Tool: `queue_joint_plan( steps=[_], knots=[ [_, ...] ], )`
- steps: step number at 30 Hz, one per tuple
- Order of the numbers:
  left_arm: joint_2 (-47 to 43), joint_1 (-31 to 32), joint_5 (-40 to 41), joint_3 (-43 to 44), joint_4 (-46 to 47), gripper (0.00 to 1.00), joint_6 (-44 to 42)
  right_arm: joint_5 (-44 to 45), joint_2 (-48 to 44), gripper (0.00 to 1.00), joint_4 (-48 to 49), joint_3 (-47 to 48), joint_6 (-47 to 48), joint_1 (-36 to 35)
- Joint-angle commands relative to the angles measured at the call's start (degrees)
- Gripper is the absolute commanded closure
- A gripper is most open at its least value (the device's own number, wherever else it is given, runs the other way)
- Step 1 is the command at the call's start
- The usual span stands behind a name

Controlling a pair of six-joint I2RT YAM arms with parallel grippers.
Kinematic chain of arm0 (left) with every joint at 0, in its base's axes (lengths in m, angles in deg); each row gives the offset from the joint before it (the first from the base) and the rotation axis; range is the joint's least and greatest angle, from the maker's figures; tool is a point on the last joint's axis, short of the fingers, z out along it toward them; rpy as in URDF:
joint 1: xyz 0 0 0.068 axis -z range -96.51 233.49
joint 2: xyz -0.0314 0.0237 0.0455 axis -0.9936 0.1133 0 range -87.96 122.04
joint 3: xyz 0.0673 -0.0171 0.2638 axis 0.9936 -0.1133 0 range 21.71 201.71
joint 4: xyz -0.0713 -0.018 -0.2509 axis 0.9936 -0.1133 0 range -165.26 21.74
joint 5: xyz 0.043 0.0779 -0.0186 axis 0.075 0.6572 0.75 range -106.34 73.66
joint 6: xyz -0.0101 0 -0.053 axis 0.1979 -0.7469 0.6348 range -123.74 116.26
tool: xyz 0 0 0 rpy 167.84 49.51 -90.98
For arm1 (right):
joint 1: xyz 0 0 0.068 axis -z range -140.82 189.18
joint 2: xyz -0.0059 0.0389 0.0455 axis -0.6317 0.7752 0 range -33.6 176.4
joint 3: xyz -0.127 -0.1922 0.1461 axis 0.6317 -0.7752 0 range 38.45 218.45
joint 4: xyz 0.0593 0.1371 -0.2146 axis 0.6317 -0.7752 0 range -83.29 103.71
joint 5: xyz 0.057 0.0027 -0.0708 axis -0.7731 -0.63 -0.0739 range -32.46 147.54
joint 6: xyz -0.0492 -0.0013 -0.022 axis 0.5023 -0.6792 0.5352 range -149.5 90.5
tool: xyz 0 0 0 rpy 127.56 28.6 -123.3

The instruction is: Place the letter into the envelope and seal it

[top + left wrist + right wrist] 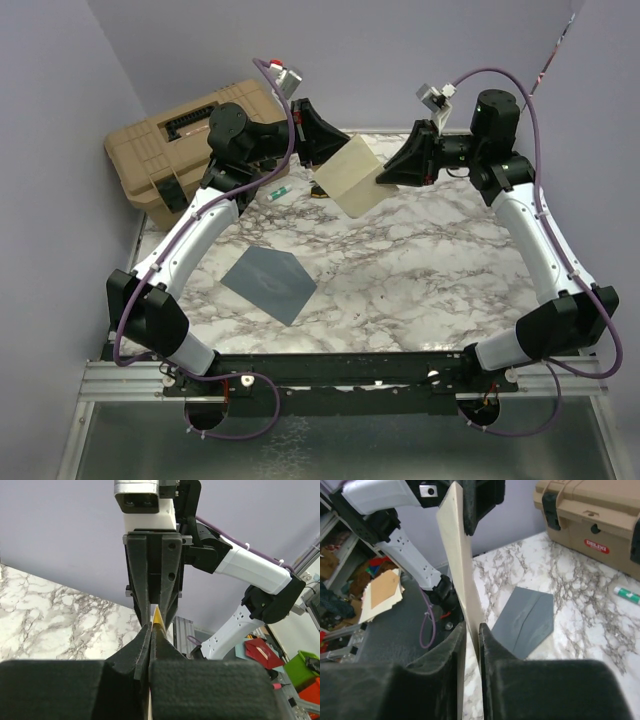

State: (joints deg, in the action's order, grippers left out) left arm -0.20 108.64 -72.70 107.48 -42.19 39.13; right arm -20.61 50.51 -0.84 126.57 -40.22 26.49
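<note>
The cream-tan letter (350,177) hangs tilted in the air over the far middle of the marble table, held between both arms. My left gripper (320,165) is shut on its left edge; in the left wrist view only a yellow sliver of the letter (157,616) shows between the closed fingertips of the left gripper (151,627). My right gripper (385,176) straddles the opposite edge. In the right wrist view the letter (460,570) runs between the fingers of the right gripper (472,630), with a narrow gap still showing. The blue-grey envelope (270,282) (527,620) lies flat below, flap open.
A tan toolbox (185,140) (590,510) stands at the back left corner. A small white and green tube (278,192) (627,595) lies on the marble table (430,270) near it. Purple walls close in at the back and both sides.
</note>
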Motion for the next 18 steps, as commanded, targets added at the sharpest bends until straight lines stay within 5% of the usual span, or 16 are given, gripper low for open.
queue_joint_plan(
  steps=[1, 3, 5, 7, 10, 15, 18],
  knots=[
    [0.28, -0.15, 0.02, 1.58, 1.38, 1.00, 0.12, -1.99, -1.69, 0.94, -1.93, 0.03, 1.06, -0.14],
    [0.17, -1.15, 0.02, 1.69, 0.03, 0.97, -0.98, -1.27, -2.05, 0.99, -2.02, 0.13, 1.15, -0.14],
    [-0.07, -3.80, -0.32, 4.98, -14.28, 0.77, -10.36, -0.51, -2.36, 1.00, -3.09, 0.32, 1.70, -0.14],
    [-0.74, -6.38, 8.04, 9.57, -34.92, 0.56, -27.52, 0.91, -2.33, 1.00, -5.81, 0.95, 3.47, -0.14],
    [-3.35, -7.76, 22.07, 7.88, -44.28, 0.34, -38.99, 4.41, -2.05, 1.00, -9.13, 2.03, 4.49, -0.13],
    [-4.57, -7.83, 40.34, 6.94, -46.76, 0.26, -40.85, 24.25, -0.58, 1.00, -14.53, 5.18, 3.84, -0.14],
    [-3.78, -7.81, 40.76, 10.11, -46.52, 0.26, -38.95, 24.97, 0.65, 1.00, -16.63, 6.84, 4.82, -0.14]
  ],
)
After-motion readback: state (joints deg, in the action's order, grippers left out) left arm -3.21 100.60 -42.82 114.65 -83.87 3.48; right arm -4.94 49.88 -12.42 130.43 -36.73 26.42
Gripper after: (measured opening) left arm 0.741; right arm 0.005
